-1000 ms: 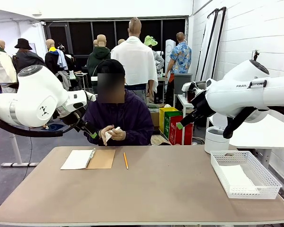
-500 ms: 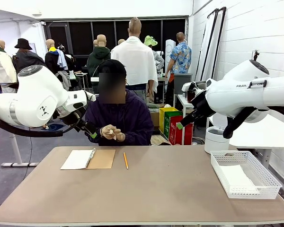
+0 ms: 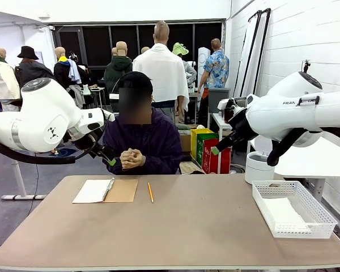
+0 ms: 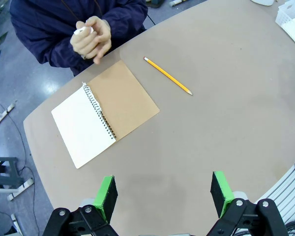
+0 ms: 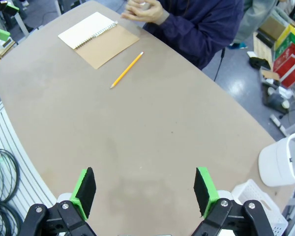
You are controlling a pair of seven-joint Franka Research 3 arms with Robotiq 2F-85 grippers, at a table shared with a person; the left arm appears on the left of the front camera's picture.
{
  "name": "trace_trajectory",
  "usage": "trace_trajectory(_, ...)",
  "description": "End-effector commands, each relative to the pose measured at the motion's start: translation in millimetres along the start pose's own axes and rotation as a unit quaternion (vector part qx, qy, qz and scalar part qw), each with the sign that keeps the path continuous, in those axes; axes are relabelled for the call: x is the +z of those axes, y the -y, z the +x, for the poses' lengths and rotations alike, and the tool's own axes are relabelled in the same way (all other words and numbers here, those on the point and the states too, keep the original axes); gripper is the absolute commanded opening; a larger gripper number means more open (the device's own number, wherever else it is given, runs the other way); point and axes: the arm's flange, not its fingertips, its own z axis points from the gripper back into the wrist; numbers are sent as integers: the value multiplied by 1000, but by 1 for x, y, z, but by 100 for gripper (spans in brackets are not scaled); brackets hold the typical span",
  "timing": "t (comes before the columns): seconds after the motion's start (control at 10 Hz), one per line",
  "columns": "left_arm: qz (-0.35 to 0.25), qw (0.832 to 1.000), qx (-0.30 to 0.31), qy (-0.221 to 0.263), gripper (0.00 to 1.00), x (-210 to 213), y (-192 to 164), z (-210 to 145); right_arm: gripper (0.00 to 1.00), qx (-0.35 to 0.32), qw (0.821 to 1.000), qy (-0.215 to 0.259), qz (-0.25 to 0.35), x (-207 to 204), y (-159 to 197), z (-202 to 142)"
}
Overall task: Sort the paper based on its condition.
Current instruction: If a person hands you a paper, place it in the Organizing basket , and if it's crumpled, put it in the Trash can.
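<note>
A: What's changed w/ the person? A sec ago a white sheet shows between the person's hands point(image 3: 132, 158), half a sec ago just a sliver, now both hands are clasped tight at centre-left of the front view.

B: So the paper point(image 4: 81, 31) is being balled up. Likely it ends as a crumpled piece, i.e. one of the "bad condition" items to sort. Nothing is handed over yet.

A: The arms?

B: No change. Left gripper point(image 4: 164, 194) and right gripper point(image 5: 143, 191) both hang high over the table point(image 3: 187, 226), jaws spread wide, nothing between the green pads.

A: What does the left wrist view add?

B: Upper left of that frame: a small white wad pokes out atop the clasped hands. Front view hides it completely. It also shows the notebook point(image 4: 104, 111) lying open, white page beside the brown cover, and the pencil point(image 4: 167, 75) to the right of it.

A: And the front view?

B: Lower right: the white basket point(image 3: 293, 207) w/ what looks like flat white sheets in it, probably the "good" pile. The right wrist view catches only its corner at the bottom right, beside a white bin point(image 5: 283, 160).
</note>
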Motion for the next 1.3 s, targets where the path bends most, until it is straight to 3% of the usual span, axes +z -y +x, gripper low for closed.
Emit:
trace_trajectory(0.0, -1, 1000, 1, 0, 100, 0, -1, 0, 100, 1, 1000, -1, -2, 0, -1, 0)
trace_trajectory(1.2, -1, 1000, 1, 0, 100, 0, -1, 0, 100, 1, 1000, -1, -2, 0, -1, 0)
